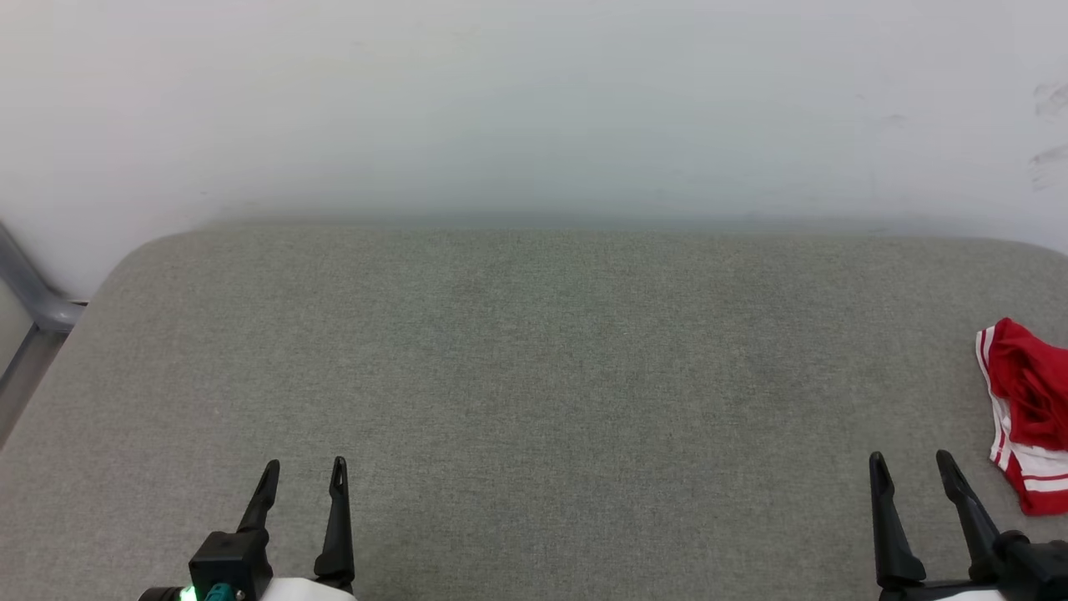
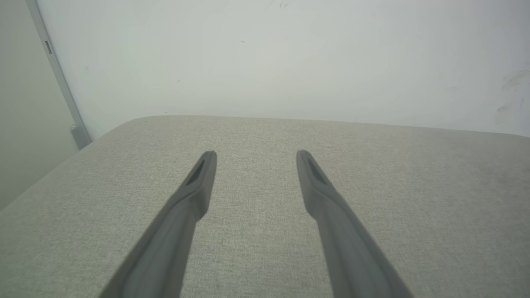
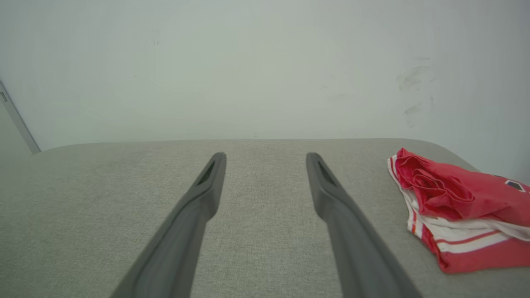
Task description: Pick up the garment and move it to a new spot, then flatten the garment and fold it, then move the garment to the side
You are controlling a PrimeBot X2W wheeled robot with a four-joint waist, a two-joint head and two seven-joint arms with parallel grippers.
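The garment (image 1: 1028,409) is a red shirt with white, red-striped trim, lying crumpled at the right edge of the grey fabric surface (image 1: 534,376); the head view cuts part of it off. In the right wrist view the garment (image 3: 459,207) lies bunched to the right of the fingers. My right gripper (image 1: 911,461) is open near the front right, just left of the garment and not touching it; nothing sits between its fingers (image 3: 265,156). My left gripper (image 1: 303,466) is open at the front left, far from the garment, its fingers (image 2: 254,154) empty above the surface.
A pale wall (image 1: 534,108) rises right behind the far edge of the surface. A grey metal frame (image 1: 33,317) stands off the left edge. The surface has rounded far corners.
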